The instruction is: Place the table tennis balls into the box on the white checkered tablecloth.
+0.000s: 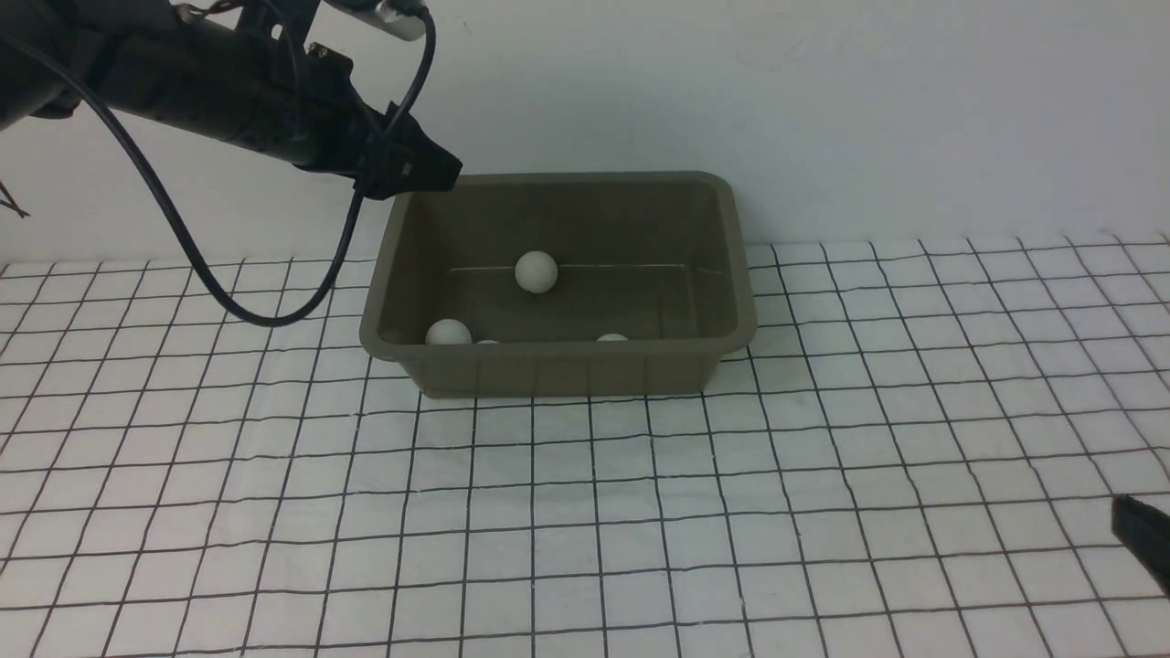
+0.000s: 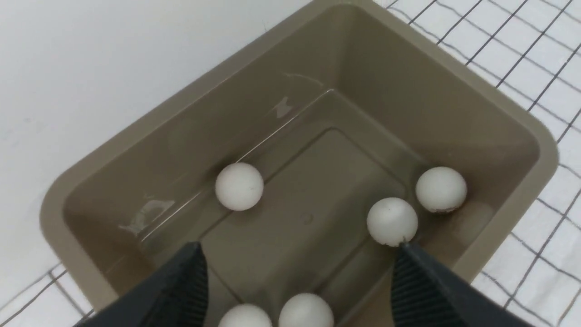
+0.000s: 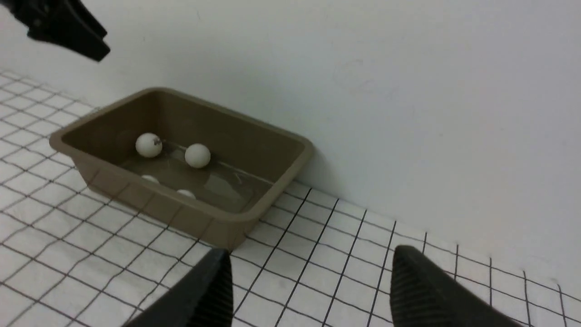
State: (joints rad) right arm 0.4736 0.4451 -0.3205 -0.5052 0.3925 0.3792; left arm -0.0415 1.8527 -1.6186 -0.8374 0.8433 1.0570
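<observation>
The olive-brown box (image 1: 567,370) stands on the white checkered tablecloth (image 1: 585,530) at the back middle. Several white table tennis balls lie inside it; the left wrist view shows one (image 2: 239,186) near the far wall, two (image 2: 391,221) together at one side and two (image 2: 305,311) by my fingers. My left gripper (image 1: 439,174) hovers above the box's back left corner, open and empty (image 2: 299,247). My right gripper (image 3: 313,259) is open and empty, high over the cloth at the front right; only a finger (image 1: 1141,532) shows in the front view.
A plain white wall (image 1: 823,110) rises right behind the box. The left arm's black cable (image 1: 228,302) hangs down over the cloth to the left of the box. The cloth is slightly wrinkled around the box.
</observation>
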